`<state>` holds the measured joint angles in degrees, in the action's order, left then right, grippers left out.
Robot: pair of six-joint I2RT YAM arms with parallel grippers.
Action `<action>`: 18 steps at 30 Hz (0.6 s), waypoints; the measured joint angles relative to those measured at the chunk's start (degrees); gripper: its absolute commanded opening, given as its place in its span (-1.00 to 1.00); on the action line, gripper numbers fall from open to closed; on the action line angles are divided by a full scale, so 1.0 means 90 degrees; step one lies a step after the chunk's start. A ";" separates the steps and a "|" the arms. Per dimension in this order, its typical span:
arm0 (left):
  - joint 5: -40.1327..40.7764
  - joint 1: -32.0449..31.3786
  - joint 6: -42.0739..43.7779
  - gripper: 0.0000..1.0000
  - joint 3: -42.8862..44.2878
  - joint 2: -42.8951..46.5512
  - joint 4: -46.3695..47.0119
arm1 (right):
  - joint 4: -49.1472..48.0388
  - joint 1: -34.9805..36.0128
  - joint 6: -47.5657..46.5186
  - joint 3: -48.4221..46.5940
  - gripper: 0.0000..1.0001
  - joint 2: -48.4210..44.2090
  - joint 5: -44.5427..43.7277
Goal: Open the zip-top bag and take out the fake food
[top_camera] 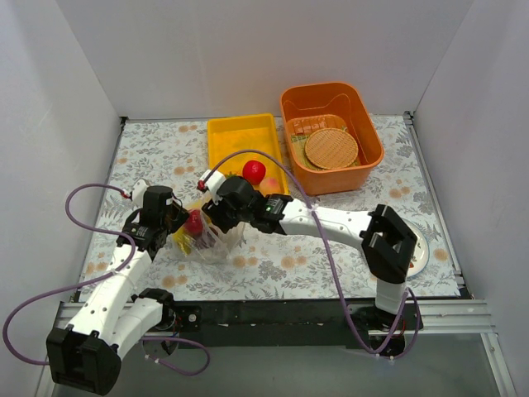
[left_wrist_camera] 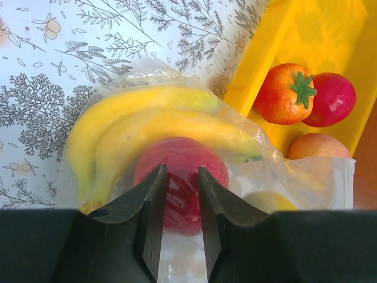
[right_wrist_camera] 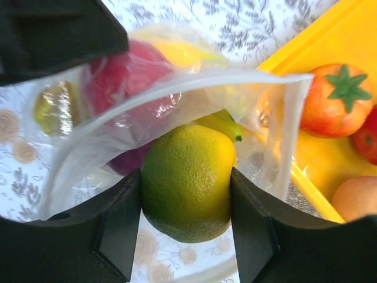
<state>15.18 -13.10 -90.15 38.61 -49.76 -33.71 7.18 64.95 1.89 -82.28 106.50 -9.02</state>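
Note:
The clear zip-top bag (top_camera: 216,241) lies left of centre with its mouth open (right_wrist_camera: 177,88). Inside it are yellow bananas (left_wrist_camera: 153,118) and a red fruit (left_wrist_camera: 179,152). My left gripper (left_wrist_camera: 181,177) is partly open at the bag's plastic, over the red fruit; it also shows in the top view (top_camera: 169,222). My right gripper (right_wrist_camera: 185,177) is shut on a green-yellow citrus fruit (right_wrist_camera: 187,194) at the bag's mouth; it also shows in the top view (top_camera: 216,213). An orange tomato-like fruit (right_wrist_camera: 339,100), a red fruit (top_camera: 254,172) and a peach fruit (left_wrist_camera: 318,147) lie in the yellow tray (top_camera: 240,136).
An orange bin (top_camera: 368,124) at the back right holds a tan woven disc (top_camera: 331,147). A white plate (top_camera: 421,252) lies partly under the right arm. White walls enclose the floral-covered table (top_camera: 157,149).

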 measured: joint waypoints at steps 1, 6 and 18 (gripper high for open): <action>0.0000 0.0015 0.0000 -0.46 -0.0002 -0.0024 0.0019 | 0.0024 0.0000 0.0015 0.0000 -0.33 -0.0138 0.0017; -0.0039 0.0058 0.0024 -0.46 -0.0002 -0.0073 0.0066 | 0.0063 -0.0002 0.0080 0.0044 -0.34 -0.0712 0.0019; -0.0097 0.0148 0.0049 -0.44 -0.0036 -0.0121 0.0141 | 0.0731 -0.0357 0.0010 0.0085 -0.35 -0.1751 0.0087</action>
<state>14.31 -11.77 -89.71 38.28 -50.85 -32.45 13.76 61.73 1.98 -81.52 90.74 -8.23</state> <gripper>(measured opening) 0.273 0.611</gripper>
